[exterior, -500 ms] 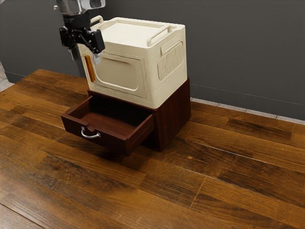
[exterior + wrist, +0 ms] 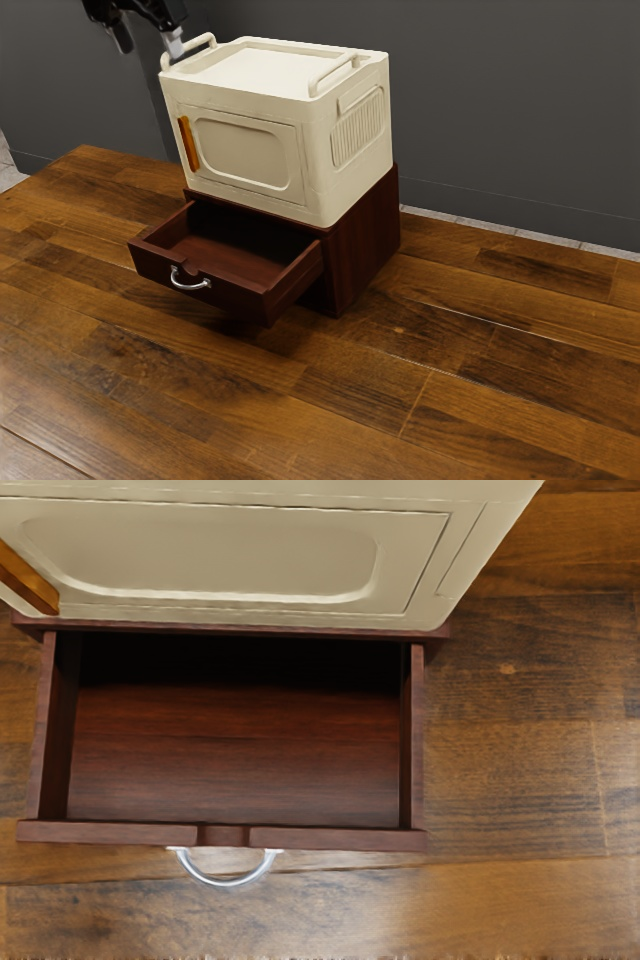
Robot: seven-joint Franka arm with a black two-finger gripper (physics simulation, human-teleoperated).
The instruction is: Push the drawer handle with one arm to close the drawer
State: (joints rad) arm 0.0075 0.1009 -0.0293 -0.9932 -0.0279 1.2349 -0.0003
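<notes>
Below the gripper [image 2: 148, 43], and well apart from it, the drawer [image 2: 235, 295] stands extended from its cabinet [image 2: 365, 240], with the curved metal handle [image 2: 226, 882] on the front panel facing outward. The gripper's two fingers are spread, with open space between them. Lower than the gripper, a cream box [image 2: 250, 150] with raised side rails rests on top of the cabinet.
</notes>
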